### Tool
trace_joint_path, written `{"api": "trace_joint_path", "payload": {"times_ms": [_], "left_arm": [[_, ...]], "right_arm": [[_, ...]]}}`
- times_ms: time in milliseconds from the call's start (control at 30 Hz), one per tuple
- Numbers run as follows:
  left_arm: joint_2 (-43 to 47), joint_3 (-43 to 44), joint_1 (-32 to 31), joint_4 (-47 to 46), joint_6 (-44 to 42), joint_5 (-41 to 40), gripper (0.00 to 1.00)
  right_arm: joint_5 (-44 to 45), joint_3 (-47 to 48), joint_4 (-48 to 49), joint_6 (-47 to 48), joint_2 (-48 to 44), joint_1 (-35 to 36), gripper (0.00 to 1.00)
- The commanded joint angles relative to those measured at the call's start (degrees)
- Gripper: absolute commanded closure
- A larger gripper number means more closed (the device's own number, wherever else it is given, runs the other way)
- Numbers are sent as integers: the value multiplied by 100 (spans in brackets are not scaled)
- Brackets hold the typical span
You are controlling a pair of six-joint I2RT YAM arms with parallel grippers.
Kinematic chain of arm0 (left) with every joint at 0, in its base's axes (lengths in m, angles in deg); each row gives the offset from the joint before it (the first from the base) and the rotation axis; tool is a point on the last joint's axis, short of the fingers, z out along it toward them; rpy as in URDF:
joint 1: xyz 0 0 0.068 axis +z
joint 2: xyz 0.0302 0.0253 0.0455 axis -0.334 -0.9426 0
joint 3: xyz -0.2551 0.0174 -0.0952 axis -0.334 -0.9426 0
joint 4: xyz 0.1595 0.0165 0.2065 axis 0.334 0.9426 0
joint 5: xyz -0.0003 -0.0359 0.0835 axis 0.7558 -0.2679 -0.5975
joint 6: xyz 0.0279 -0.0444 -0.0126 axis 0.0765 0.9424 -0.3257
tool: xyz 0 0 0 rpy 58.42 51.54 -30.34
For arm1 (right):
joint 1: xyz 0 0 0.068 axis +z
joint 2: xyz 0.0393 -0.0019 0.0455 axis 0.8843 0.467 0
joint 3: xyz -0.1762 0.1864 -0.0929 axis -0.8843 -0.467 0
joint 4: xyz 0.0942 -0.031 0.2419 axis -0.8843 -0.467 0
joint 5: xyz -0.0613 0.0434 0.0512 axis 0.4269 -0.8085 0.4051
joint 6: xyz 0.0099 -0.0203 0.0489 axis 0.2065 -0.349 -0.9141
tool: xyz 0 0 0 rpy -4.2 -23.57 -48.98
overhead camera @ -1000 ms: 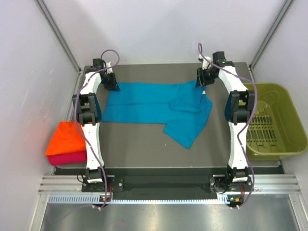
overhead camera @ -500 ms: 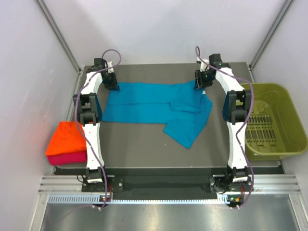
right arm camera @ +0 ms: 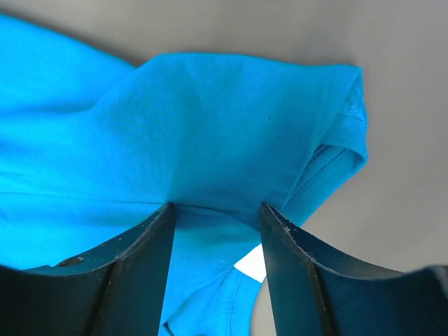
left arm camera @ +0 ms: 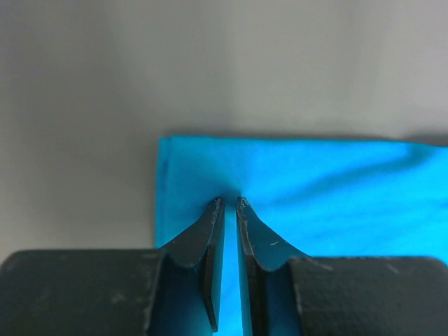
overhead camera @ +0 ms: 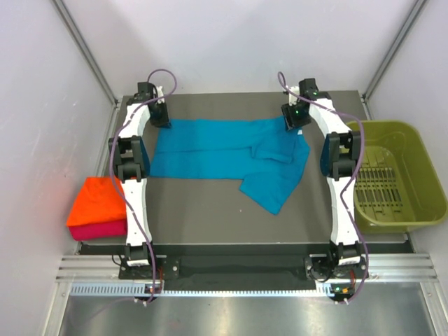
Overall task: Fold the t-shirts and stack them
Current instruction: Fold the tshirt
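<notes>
A teal-blue t-shirt lies spread across the far half of the table, one sleeve end folded toward the front. My left gripper is at its far left corner. In the left wrist view its jaws stand almost together with the blue cloth pinched between them. My right gripper is over the far right corner. Its jaws stand wide apart, and the cloth with a white neck label lies loose between them. An orange t-shirt sits folded on a magenta-pink one at the left edge.
An olive-green plastic basket stands off the table's right side, beside the right arm. The dark table top shows bare in front of the teal shirt. Slanted frame posts and white walls close in the back.
My right gripper's jaws have spread wider and the gripper has come down slightly. The left gripper and the shirt's left corner have moved slightly back.
</notes>
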Motion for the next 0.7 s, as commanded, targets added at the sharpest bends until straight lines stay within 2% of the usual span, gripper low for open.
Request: {"api": "trace_joint_path", "payload": {"times_ms": [0, 400, 533, 667], "left_arm": [[-288, 197, 58, -320, -262, -633, 82], [-692, 645, -82, -672, -262, -677, 80], [-789, 873, -126, -786, -175, -774, 79], [-203, 1155, -336, -840, -25, -1325, 76]], "right_arm": [[982, 324, 22, 419, 435, -173, 47], [1052, 1388, 540, 542, 980, -182, 41], [1026, 1397, 628, 543, 936, -121, 39], [1209, 1099, 699, 411, 296, -130, 36]]}}
